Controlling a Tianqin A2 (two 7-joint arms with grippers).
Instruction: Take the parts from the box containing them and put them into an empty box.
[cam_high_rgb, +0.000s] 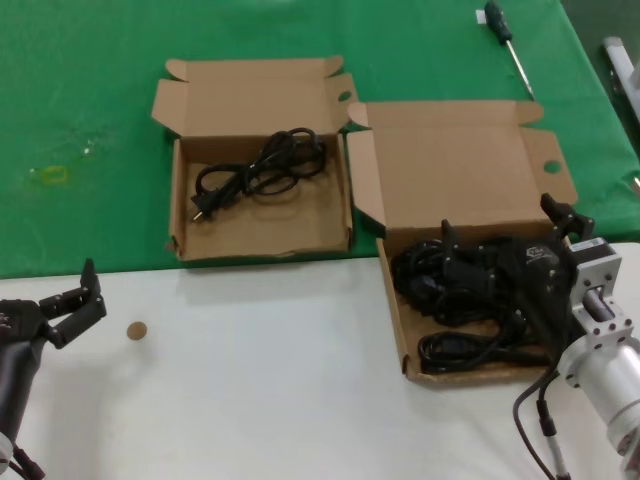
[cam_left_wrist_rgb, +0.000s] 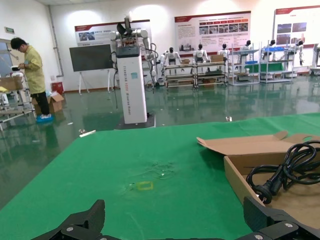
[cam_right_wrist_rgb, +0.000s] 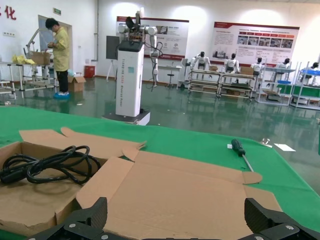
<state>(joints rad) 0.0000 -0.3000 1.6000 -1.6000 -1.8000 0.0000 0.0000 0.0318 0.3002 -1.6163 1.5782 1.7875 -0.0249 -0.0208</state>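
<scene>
The larger box stands open on the table, straddling the edge where the green cloth meets the white table surface, its tall lid panel folded back. Inside it lies a tangled pile of black power cables.

The right gripper hovers over the larger box, directly above the cable pile. Its fingers are spread wide apart. They do not touch the cables; nothing is clamped between them.

The smaller box sits just beside the larger box, on the robot's left of it, resting on the green cloth with its short lid folded back. One coiled cable with a moulded plug already lies on its floor.

The left gripper is parked over the white table surface, well apart from the larger box on the robot's left. Its fingers are open and hold nothing.

A screwdriver lies on the green cloth beyond the larger box. A small round brown disc lies on the white table surface near the left gripper.
</scene>
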